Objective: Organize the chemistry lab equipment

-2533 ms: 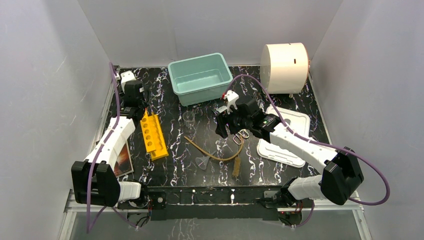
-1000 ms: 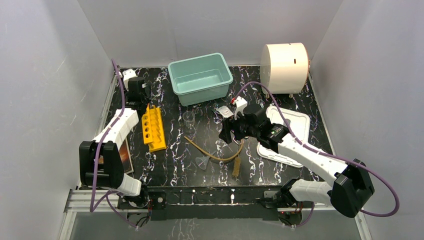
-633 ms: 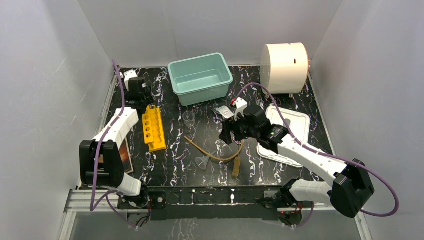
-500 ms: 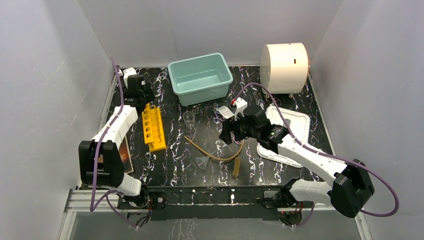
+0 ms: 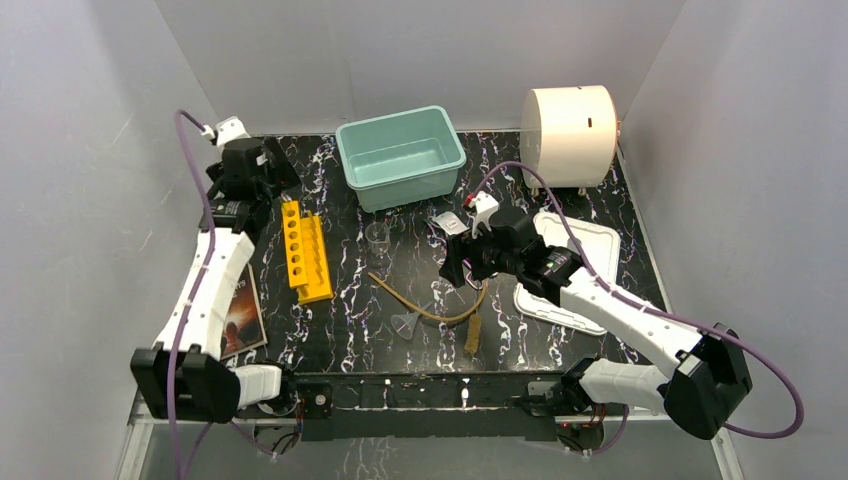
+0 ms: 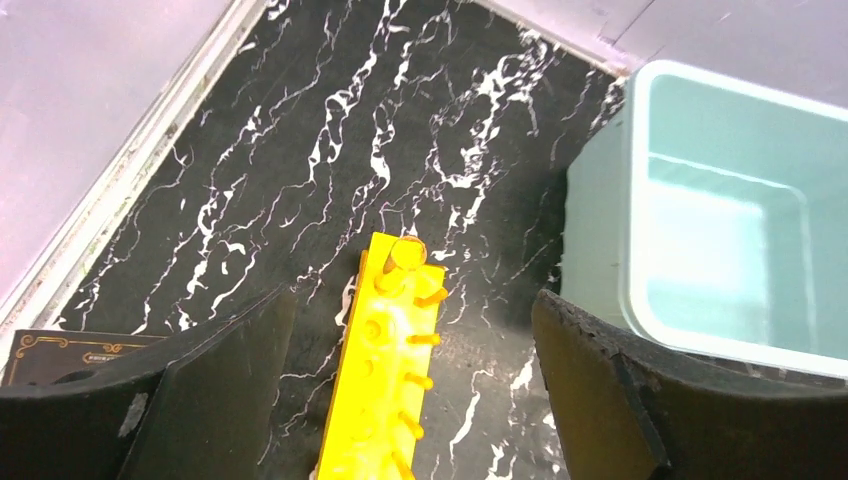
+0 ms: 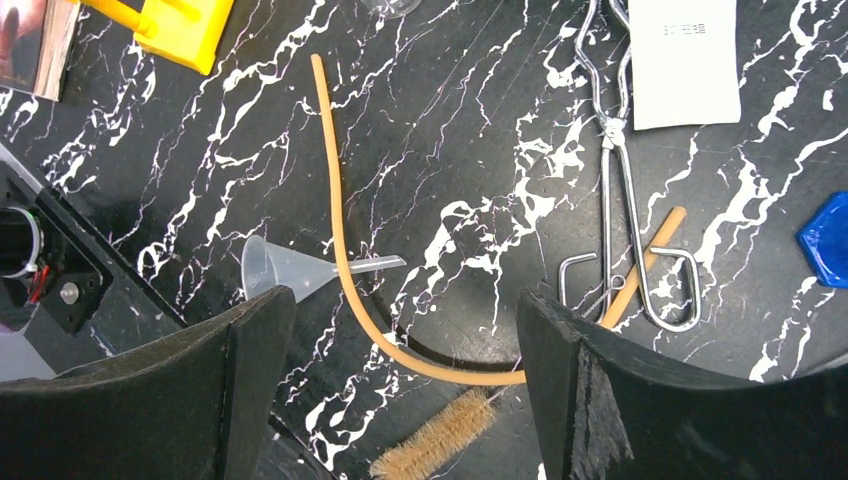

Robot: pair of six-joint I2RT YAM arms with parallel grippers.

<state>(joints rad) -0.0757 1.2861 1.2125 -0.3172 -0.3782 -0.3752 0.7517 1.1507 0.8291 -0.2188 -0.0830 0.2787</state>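
A yellow rack [image 5: 305, 250] lies at the left, and what looks like a small tube [image 6: 405, 253] stands in its far hole. My left gripper [image 5: 262, 165] hangs open and empty above the rack's far end [image 6: 385, 380]. My right gripper [image 5: 455, 265] is open over the middle, holding nothing. Between and beyond its fingers lie the tan rubber tube [image 7: 340, 250], clear funnel [image 7: 275, 270], brown brush [image 7: 435, 440], metal tongs [image 7: 615, 170] and a blue cap [image 7: 828, 240]. A clear beaker [image 5: 378, 234] stands in front of the bin.
A teal bin [image 5: 400, 155] sits at the back centre, empty. The big white cylinder [image 5: 568, 122] stands back right, a white lid [image 5: 570, 270] lies right of my right gripper, and a book [image 5: 238, 310] lies by the left wall. A white card [image 7: 685, 60] rests near the tongs.
My left gripper has opened and lifted up and back from the rack's far end toward the left corner. The right arm has barely moved.
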